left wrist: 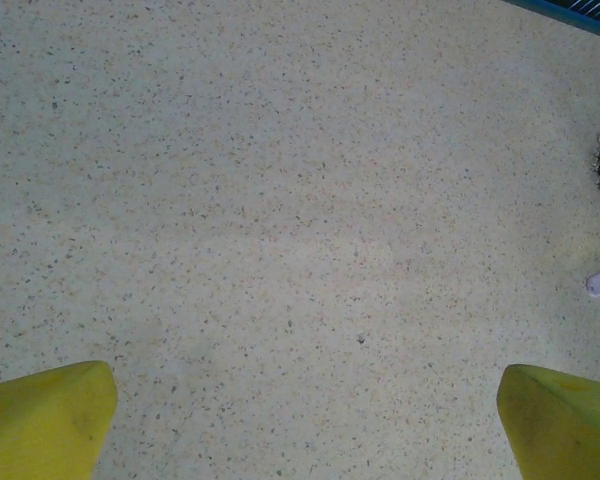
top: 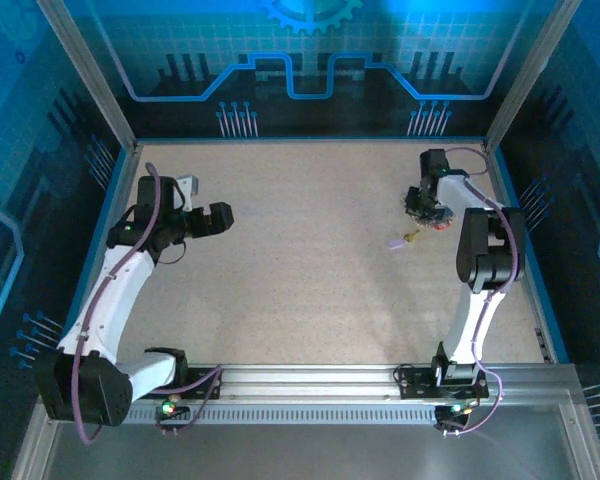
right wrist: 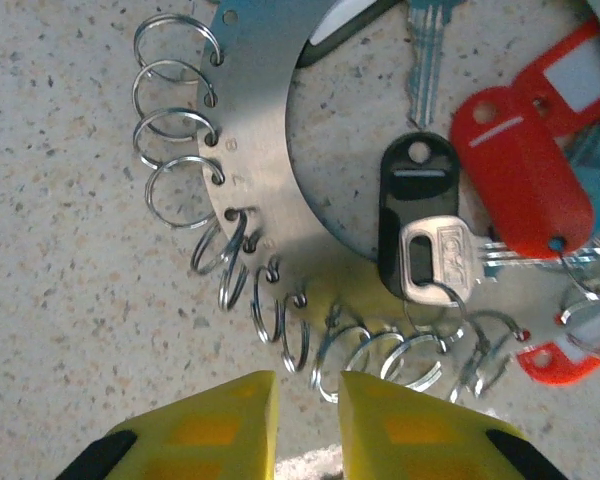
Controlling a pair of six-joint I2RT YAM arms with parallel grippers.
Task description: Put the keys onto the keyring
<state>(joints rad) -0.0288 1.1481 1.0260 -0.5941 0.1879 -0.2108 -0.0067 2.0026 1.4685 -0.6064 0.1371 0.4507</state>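
Okay, keys bunched on the ring plate, at 2 o'clock on the table, right arm nearer. From the right jaws, keys lie at 1 o'clock, silver shaft pointing to 3. A split ring sits at 12, in the slim gap. Jaws nearly closed; pinched or not, can't tell. Left jaws spread wide, empty, well apart. Red tags cut off at the frame edge.
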